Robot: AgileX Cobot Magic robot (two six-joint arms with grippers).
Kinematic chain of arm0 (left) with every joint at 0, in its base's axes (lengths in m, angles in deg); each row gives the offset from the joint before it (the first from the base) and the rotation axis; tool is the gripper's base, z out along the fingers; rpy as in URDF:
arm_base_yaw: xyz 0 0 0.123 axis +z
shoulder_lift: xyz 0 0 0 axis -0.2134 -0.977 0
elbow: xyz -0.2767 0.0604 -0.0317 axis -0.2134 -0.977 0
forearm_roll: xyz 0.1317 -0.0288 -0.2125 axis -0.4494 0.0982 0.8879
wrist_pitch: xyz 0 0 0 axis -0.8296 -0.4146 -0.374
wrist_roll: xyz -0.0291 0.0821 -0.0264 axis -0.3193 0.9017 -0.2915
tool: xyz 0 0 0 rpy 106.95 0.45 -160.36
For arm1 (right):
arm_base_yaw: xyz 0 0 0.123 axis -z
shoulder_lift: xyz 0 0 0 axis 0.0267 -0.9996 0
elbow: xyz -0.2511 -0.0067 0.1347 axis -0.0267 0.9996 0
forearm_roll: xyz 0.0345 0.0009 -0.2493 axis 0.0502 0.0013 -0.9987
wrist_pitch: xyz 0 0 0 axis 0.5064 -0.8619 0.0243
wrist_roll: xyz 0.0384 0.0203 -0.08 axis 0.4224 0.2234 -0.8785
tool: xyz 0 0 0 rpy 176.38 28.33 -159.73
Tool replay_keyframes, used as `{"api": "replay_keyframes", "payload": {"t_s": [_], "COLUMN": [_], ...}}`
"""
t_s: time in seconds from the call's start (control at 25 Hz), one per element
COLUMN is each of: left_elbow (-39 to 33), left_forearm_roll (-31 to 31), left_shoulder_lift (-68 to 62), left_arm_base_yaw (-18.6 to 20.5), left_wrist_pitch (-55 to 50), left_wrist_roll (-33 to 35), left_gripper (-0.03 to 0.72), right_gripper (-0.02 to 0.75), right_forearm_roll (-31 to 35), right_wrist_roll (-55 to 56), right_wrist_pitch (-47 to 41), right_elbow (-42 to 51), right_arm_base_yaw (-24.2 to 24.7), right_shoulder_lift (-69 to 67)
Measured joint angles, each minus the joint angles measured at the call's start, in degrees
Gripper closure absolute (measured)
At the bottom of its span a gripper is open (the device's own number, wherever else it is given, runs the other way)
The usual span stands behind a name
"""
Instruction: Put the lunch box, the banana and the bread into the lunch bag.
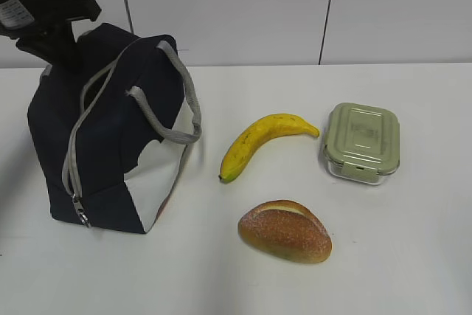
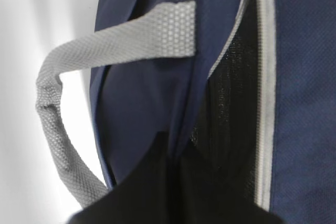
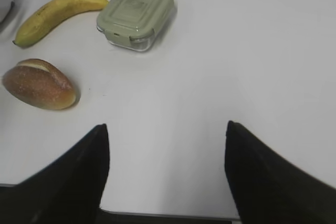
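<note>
The navy lunch bag (image 1: 110,160) stands at the left with its grey zipper strip parted along the top. My left gripper (image 1: 65,53) is at the bag's far top edge; in the left wrist view it (image 2: 178,153) is shut on the bag's fabric (image 2: 142,114) beside the dark opening. The banana (image 1: 258,142), the green-lidded lunch box (image 1: 363,140) and the bread (image 1: 285,232) lie on the table right of the bag. My right gripper (image 3: 165,129) is open and empty above bare table, short of the banana (image 3: 58,11), the lunch box (image 3: 136,11) and the bread (image 3: 38,84).
The white table (image 1: 413,256) runs to a pale panelled wall behind. The bag's grey strap handles (image 1: 173,119) hang toward the banana; one strap (image 2: 52,119) loops at the left of the left wrist view. The zipper pull (image 1: 80,212) hangs low on the bag's front.
</note>
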State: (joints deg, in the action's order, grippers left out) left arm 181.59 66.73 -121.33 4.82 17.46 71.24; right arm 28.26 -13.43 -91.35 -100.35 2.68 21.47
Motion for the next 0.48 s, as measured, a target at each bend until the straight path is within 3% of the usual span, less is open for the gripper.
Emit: {"api": "replay_keyframes", "payload": {"t_s": [0.24, 0.48], "left_elbow": [0.0, 0.0], "left_forearm_roll": [0.0, 0.0], "left_shoulder_lift": [0.0, 0.0], "left_arm_base_yaw": [0.0, 0.0], "left_wrist_pitch": [0.0, 0.0], "left_wrist_roll": [0.0, 0.0], "left_gripper": [0.691, 0.691], "right_gripper": [0.229, 0.228], "right_forearm_roll": [2.46, 5.8], "right_wrist_roll": [0.0, 0.87], "right_wrist_pitch": [7.87, 17.0], "right_elbow": [-2.12, -3.7], "right_arm_base_yaw": [0.0, 0.0], "right_shoulder_lift": [-7.5, -26.35]}}
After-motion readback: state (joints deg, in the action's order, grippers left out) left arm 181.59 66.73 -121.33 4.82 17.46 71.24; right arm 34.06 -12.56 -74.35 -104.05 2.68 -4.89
